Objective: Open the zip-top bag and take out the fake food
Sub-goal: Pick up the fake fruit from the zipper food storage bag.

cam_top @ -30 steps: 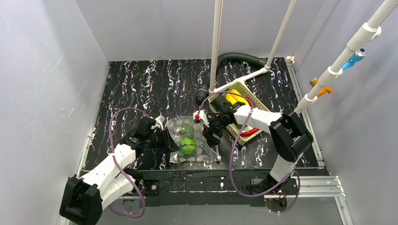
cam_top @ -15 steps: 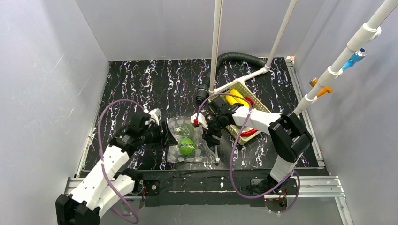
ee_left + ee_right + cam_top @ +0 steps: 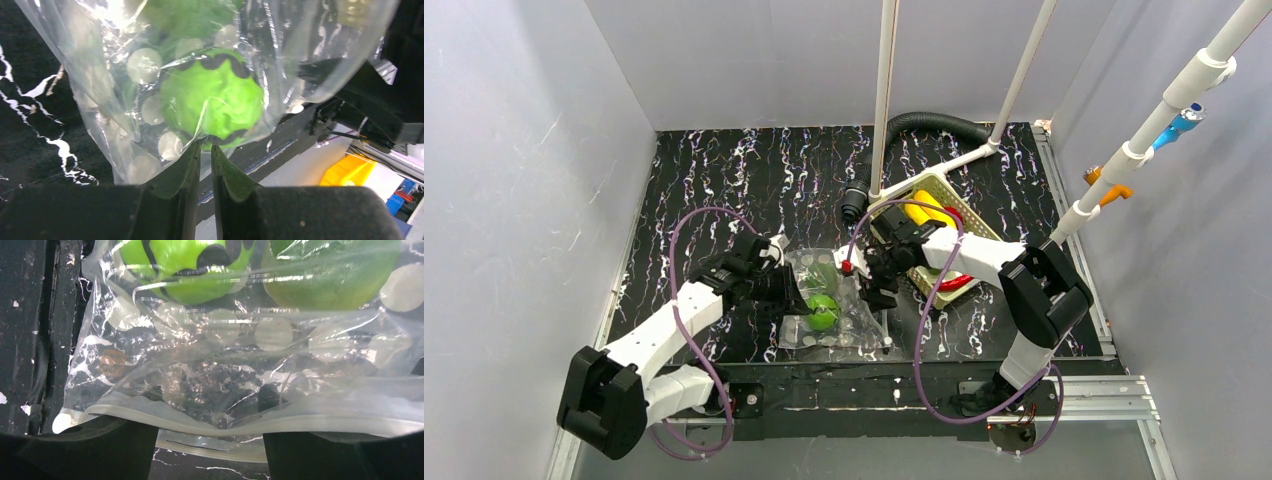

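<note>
Marbled table (image 3: 724, 170); left arm (image 3: 669, 325) stretched low, fingers (image 3: 176, 175) pinching zip-top bag (image 3: 854, 325).

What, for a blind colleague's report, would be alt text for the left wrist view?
The left gripper, nearly shut, pinches a fold of the clear, white-dotted zip-top bag just below a bright green toy fruit inside it. Black marbled table shows at left.

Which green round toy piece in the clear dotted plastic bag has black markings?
The brighter green piece, wavy-banded; the duller green piece beside it shows none.
</note>
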